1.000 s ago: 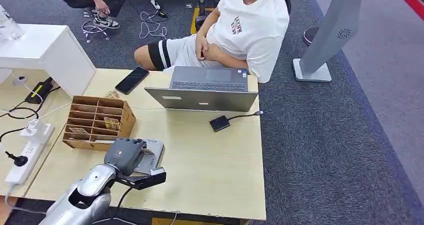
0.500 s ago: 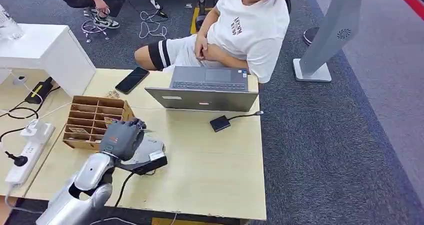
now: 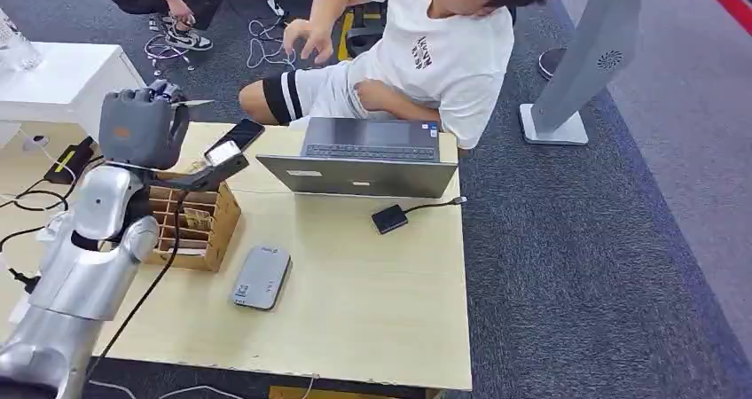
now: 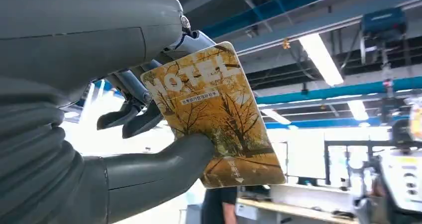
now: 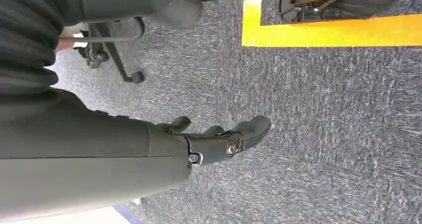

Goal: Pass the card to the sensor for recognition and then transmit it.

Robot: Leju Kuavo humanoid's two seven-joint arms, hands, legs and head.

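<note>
My left hand (image 3: 142, 126) is raised high above the table's far left corner, over the cardboard organizer (image 3: 197, 226). It pinches a yellow hotel card (image 4: 214, 114) printed with autumn trees between thumb and fingers; the card's thin edge (image 3: 191, 104) pokes out toward the person. The grey card sensor (image 3: 262, 277) lies flat on the table, well below and to the right of the hand. The seated person in a white shirt stretches a hand (image 3: 306, 35) out toward my left hand, still apart from the card. My right hand (image 5: 214, 142) hangs over grey carpet, fingers loosely extended, holding nothing.
An open laptop (image 3: 372, 155) sits at the table's far edge, a black phone (image 3: 235, 139) beside it and a small black adapter (image 3: 388, 219) in front. A power strip and cables (image 3: 35, 239) lie at the left. A white cabinet (image 3: 80, 84) stands at the far left.
My left hand has lifted from just above the sensor to high over the organizer, carrying the card. The person has leaned forward and stretched an arm out.
</note>
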